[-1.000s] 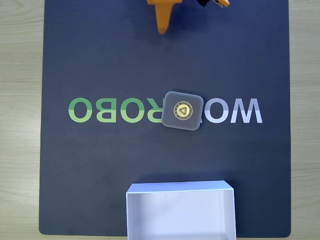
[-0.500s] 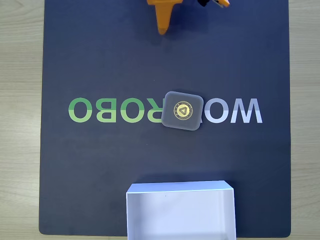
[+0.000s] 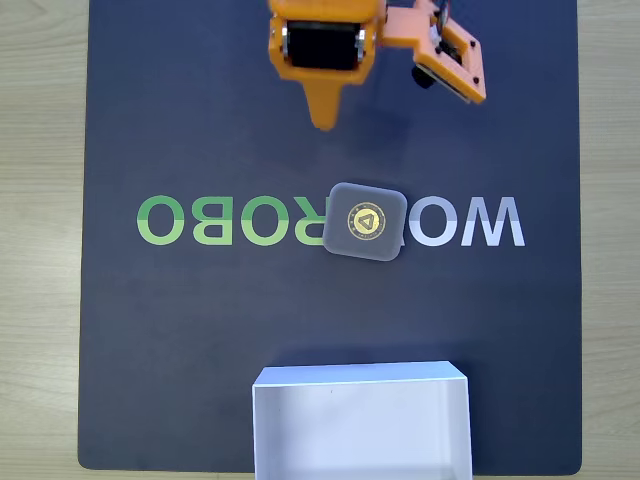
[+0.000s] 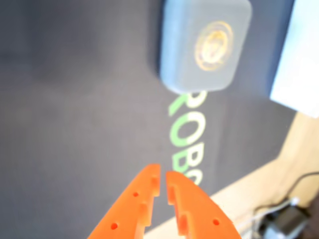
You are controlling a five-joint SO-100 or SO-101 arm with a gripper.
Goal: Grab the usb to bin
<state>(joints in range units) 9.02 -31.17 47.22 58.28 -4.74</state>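
With its jaws nearly closed and empty, the gripper [image 4: 162, 180] should open wide, then descend squarely over the usb [image 3: 366, 222], well short of the bin [image 3: 361, 378].

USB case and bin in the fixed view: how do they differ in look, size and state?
The usb is dark grey with rounded corners and a gold round emblem; the bin is plain white with sharp corners. The usb is a closed, solid-looking square, the bin an open, shallow, empty box. The bin is clearly wider than the usb. Both lie flat on the dark mat, apart from each other and untouched by the pincer.
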